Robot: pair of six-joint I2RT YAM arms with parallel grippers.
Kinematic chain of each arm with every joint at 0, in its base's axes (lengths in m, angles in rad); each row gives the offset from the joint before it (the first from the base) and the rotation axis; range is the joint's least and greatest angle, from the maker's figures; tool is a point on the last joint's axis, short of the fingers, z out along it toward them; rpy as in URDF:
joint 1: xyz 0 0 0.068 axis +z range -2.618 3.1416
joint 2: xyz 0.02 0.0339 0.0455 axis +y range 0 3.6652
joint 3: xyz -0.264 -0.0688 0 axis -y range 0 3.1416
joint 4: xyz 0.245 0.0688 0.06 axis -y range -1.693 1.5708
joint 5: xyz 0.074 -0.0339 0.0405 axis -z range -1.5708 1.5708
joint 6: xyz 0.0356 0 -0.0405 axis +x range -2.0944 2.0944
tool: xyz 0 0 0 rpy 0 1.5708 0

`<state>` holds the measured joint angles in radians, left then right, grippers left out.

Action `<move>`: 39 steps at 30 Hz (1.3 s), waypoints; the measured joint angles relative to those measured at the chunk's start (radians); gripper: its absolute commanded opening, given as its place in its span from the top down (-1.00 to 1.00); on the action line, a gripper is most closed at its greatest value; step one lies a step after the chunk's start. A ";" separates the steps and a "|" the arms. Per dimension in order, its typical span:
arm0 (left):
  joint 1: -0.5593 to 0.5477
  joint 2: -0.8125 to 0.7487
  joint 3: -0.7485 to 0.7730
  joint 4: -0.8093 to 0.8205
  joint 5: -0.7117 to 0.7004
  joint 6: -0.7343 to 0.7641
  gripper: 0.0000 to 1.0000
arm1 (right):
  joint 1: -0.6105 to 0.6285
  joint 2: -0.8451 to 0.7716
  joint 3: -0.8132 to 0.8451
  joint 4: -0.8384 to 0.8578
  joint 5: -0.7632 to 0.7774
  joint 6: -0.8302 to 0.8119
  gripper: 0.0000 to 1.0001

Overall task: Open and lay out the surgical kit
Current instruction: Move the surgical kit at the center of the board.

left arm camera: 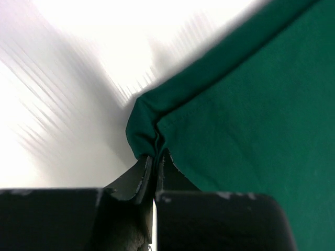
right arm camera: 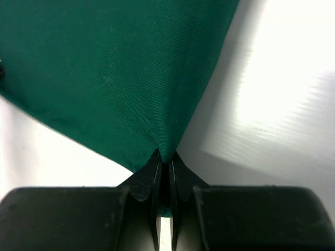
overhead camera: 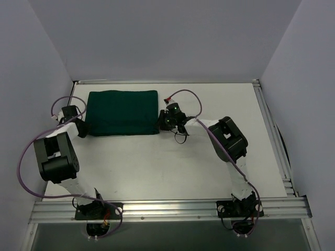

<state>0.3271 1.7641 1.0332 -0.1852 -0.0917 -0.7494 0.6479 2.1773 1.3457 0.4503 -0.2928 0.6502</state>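
A white table (overhead camera: pixel 157 167), framed by aluminium rails (overhead camera: pixel 172 209) at its edges, sits between pale grey walls (overhead camera: pixel 157 36).

Both arms are built of boxy black joint housings linked by white segments: the left arm (overhead camera: pixel 55 157) and the right arm (overhead camera: pixel 229 140) alike. A purple cable (overhead camera: pixel 23 162) runs along the left arm, and a second purple cable (overhead camera: pixel 191 97) along the right. Each stands on a black base plate (overhead camera: pixel 94 212). The left gripper (left arm camera: pixel 155 158) and right gripper (right arm camera: pixel 166 157) have thin, flat black fingers with scuffed, greyish edges.
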 measured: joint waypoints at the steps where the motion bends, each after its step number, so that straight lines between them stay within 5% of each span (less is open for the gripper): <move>1: -0.029 -0.026 -0.021 -0.007 -0.001 -0.012 0.95 | -0.021 -0.023 -0.021 -0.017 0.001 -0.013 1.00; 11: -0.318 -0.251 -0.221 0.009 0.010 -0.162 0.95 | -0.179 -0.288 -0.175 -0.261 0.071 -0.184 1.00; 21: -0.560 -0.256 -0.319 0.080 -0.024 -0.250 0.95 | -0.284 -0.457 -0.379 -0.355 0.106 -0.246 1.00; 39: -0.688 -0.322 -0.373 0.100 -0.095 -0.270 0.95 | -0.307 -0.618 -0.579 -0.356 0.141 -0.224 1.00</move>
<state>-0.3611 1.4422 0.6598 -0.0856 -0.1871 -1.0191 0.3408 1.5597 0.7662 0.0948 -0.1516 0.4267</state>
